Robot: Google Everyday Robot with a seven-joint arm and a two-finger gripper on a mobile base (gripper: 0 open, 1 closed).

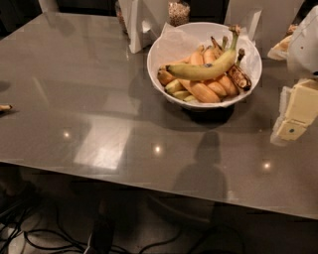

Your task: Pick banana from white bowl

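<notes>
The long curved yellow-green banana [206, 70] lies across the top of the pile in the white bowl [152, 67], with its stem pointing up to the back right and a small dark sticker near its middle. Under it lie several short orange-yellow bananas [204, 92] and a small blackened one [239, 77]. White paper lines the bowl. My gripper [294, 113], pale cream, hangs at the right edge of the view. It is right of the bowl, a little nearer to me, and apart from it.
The bowl stands on a glossy grey table [99, 99]. White upright items [140, 25] and a jar [179, 11] stand behind the bowl. The other finger of my open gripper shows at the back right. A small object [5, 107] lies at the left edge. Cables run on the floor [54, 238] below the table's front edge.
</notes>
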